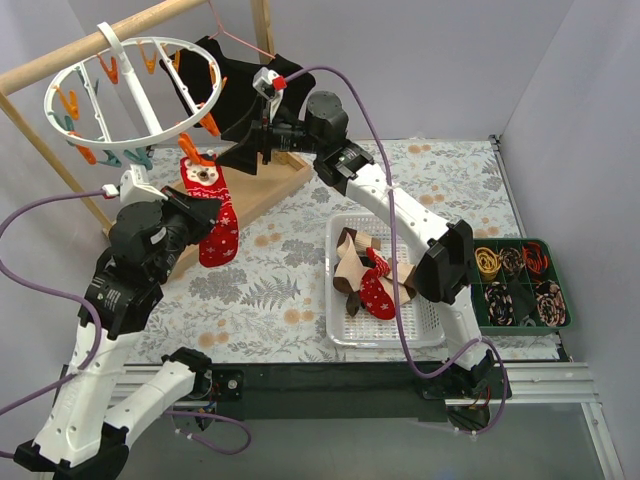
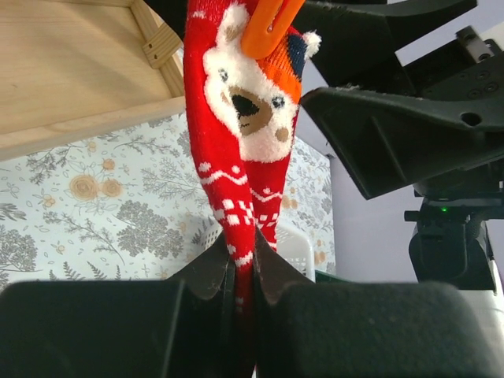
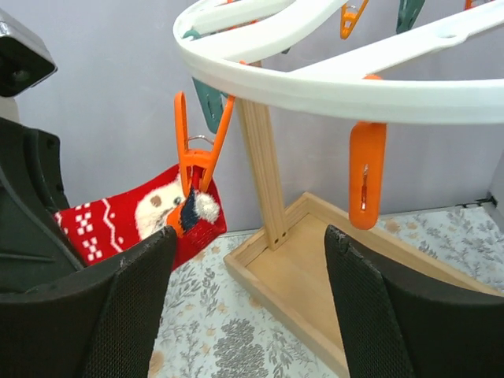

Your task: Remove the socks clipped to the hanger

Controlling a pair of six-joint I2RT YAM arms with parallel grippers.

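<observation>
1. We judge the step in hand to be freeing the red bear-face sock (image 2: pixel 244 157). It is the only sock we can see clipped to the white ring hanger (image 3: pixel 315 87). Several other socks (image 1: pixel 365 275) lie in the white basket (image 1: pixel 385 343) on the table.
2. The red sock hangs by its cuff from an orange clip (image 2: pixel 268 27) under the ring's rim, beside the wooden rack (image 3: pixel 315 268).
3. Our left gripper (image 2: pixel 244 272) is pressed together on the sock's lower part, with the fabric pinched between its pads.
4. Our right gripper (image 3: pixel 248 268) is spread wide and holds nothing. It faces the hanger, with the sock's clip to one side and an empty orange clip (image 3: pixel 366 173) to the other.
5. We think the next move is a steady downward pull with the left arm to slip the cuff out of the clip. The light hanger may swing or tilt as we do so.
</observation>
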